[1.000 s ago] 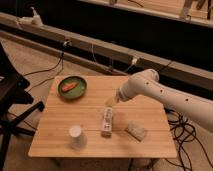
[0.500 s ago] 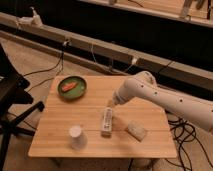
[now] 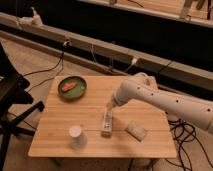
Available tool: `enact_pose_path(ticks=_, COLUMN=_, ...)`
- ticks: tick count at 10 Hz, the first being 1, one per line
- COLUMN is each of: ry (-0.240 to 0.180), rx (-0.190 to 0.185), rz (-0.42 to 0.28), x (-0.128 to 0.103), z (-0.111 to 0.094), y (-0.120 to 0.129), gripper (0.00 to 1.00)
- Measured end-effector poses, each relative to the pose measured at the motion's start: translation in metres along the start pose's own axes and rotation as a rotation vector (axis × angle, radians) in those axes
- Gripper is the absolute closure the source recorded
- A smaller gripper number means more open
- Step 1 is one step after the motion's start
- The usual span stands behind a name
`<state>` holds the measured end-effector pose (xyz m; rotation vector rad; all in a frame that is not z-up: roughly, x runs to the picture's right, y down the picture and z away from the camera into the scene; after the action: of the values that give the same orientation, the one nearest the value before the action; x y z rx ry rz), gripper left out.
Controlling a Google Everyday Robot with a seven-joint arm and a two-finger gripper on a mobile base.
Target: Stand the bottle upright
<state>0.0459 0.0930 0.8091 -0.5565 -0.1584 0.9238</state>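
Observation:
The bottle (image 3: 106, 122) lies on its side near the middle of the wooden table (image 3: 60, 132), whitish with a patterned label, long axis running front to back. My gripper (image 3: 109, 106) hangs at the end of the white arm (image 3: 165, 100) that reaches in from the right. It is right over the bottle's far end and seems to touch it.
A white paper cup (image 3: 77, 137) stands at the front left of the bottle. A grey-beige block (image 3: 135, 130) lies to its right. A green plate (image 3: 72, 88) with orange food sits at the back left. A black chair (image 3: 12, 105) stands left of the table.
My gripper has come down and moved left a little, near the far end of the bottle. The bottle, cup and block have not moved.

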Motion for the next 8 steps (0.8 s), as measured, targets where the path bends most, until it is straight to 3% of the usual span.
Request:
enact_pose_path(ticks=2, ry=-0.026, rx=0.01, rz=0.074, x=0.0, z=0.0, y=-0.006, gripper=0.3)
enact_pose_path(ticks=3, ry=-0.04, rx=0.018, rz=0.172, x=-0.004, z=0.002, y=-0.011, gripper=0.22)
enact_pose_path(ticks=5, ry=-0.062, rx=0.039, rz=0.398, x=-0.012, z=0.011, y=-0.023, gripper=0.2)
enact_pose_path(ticks=8, ry=-0.068, rx=0.082, rz=0.659, x=-0.021, z=0.027, y=-0.041, gripper=0.2)
